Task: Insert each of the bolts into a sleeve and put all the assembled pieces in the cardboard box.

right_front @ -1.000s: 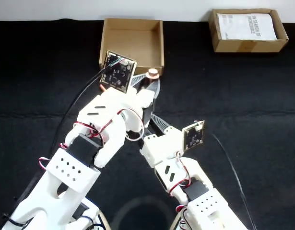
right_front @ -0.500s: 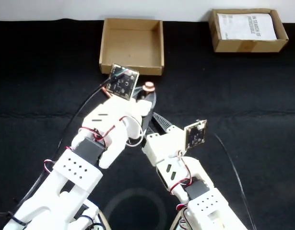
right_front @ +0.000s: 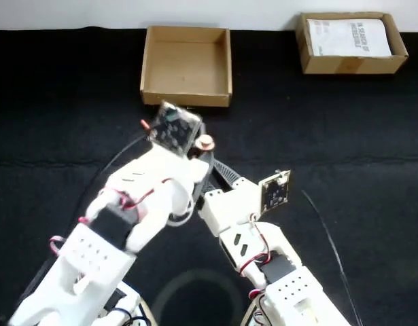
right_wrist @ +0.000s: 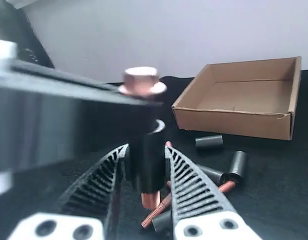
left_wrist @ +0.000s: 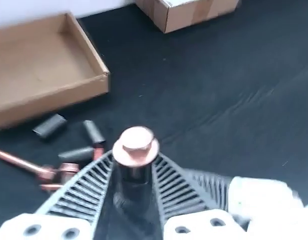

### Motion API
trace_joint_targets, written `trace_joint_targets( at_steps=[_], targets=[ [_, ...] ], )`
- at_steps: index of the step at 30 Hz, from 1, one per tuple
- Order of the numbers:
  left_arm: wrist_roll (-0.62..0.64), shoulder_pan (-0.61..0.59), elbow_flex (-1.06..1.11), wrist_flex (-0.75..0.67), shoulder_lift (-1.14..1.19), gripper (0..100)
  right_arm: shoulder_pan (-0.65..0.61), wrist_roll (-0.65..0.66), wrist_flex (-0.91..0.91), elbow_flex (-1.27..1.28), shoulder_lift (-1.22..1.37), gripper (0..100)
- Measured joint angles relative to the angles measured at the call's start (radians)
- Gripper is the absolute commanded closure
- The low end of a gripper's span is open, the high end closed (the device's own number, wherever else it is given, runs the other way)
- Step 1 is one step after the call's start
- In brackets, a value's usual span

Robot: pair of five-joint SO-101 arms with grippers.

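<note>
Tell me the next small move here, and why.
Probably keep opening the left gripper. The bolt looks only partly in: its head still stands above the sleeve and its tip pokes out below. Only the right gripper clamps the sleeve, so the left gripper can let go.

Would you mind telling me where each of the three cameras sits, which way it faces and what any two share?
High view: fixed above the table, looking down at the left arm, right arm and cardboard box.
Left wrist view: on the left arm, facing along the left gripper toward the box and loose sleeves.
Right wrist view: on the right arm, facing along the right gripper toward the box.
Shared: all three show the sleeved bolt, clamped by the right gripper, and the box.
</note>
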Motion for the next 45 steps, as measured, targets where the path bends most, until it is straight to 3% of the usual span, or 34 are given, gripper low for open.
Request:
trace_joint_targets(
  at_steps=[10,14,17,23,27,32,40,45],
  targets=[
    [0.000,0.003,-0.189,0.350,-0.141,76,0.006,0.000,0.002,0.000,0.002,99.1],
    [0.000,-0.005,-0.269,0.437,-0.180,88,0.040,0.000,0.002,0.000,0.002,99.1],
    [0.000,-0.084,-0.269,0.457,-0.227,99,0.101,-0.002,0.021,0.000,0.002,99.1],
    [0.000,-0.299,-0.141,0.460,-0.358,98,0.189,-0.107,0.315,-0.127,0.003,99.1],
    [0.000,-0.404,0.011,0.456,-0.470,98,0.187,-0.072,0.396,-0.305,0.017,99.1],
    [0.002,-0.476,0.296,0.298,-0.632,98,0.187,0.049,0.405,-0.531,0.180,99.1],
    [0.005,-0.539,0.830,-0.224,-0.839,98,0.224,0.221,0.408,-0.904,0.612,99.1],
    [0.005,-0.539,0.865,-0.341,-0.818,98,0.239,0.365,0.408,-1.155,0.862,99.1]
  ],
)
